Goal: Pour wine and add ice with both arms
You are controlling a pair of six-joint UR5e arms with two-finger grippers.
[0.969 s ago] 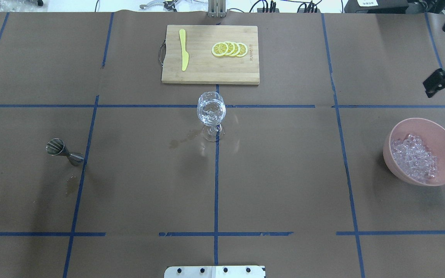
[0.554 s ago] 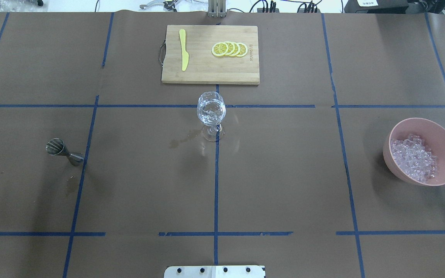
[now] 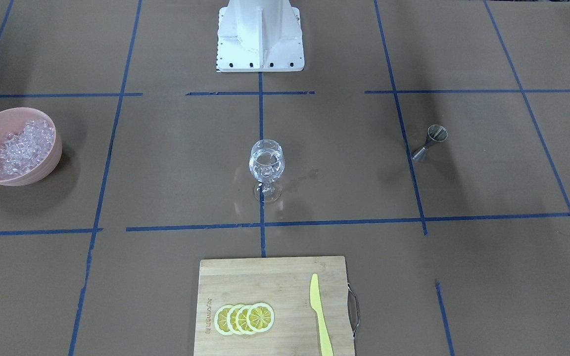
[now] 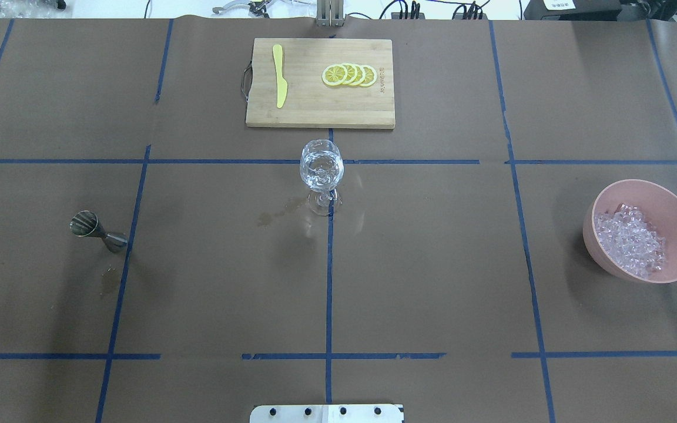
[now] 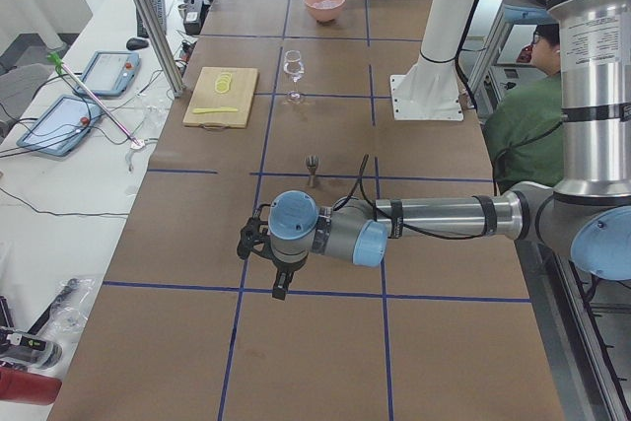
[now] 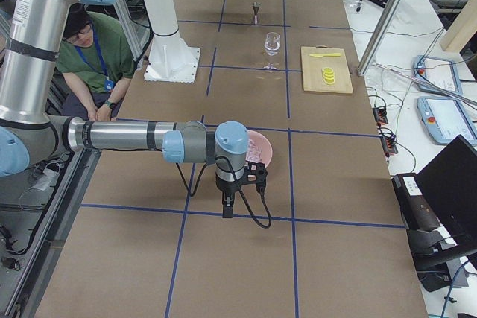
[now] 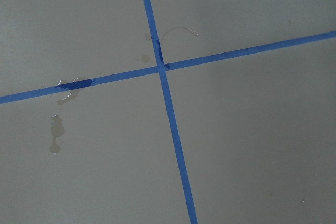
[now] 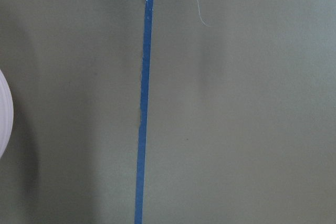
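A wine glass [image 4: 321, 170] stands upright at the table's centre, with clear ice chunks and a little clear liquid in its bowl; it also shows in the front view [image 3: 266, 163]. A pink bowl [image 4: 644, 189] at the right holds several ice chunks [image 4: 629, 238]. A steel jigger [image 4: 94, 230] stands at the left. Both arms are out of the overhead view. The left gripper [image 5: 252, 240] hovers over bare table near the table's left end. The right gripper [image 6: 256, 174] hovers beside the bowl [image 6: 262, 147]. I cannot tell whether either is open.
A wooden cutting board [image 4: 319, 120] with a yellow knife [image 4: 280, 76] and lemon slices [image 4: 350, 75] lies behind the glass. Wet stains [image 4: 274, 214] [image 4: 107, 282] mark the paper near the glass and the jigger. The white pedestal [image 3: 259, 34] stands at the robot's side.
The right gripper, seen at the overhead view's right edge a second ago, has moved out of that view. The glass, bowl and jigger have not moved.
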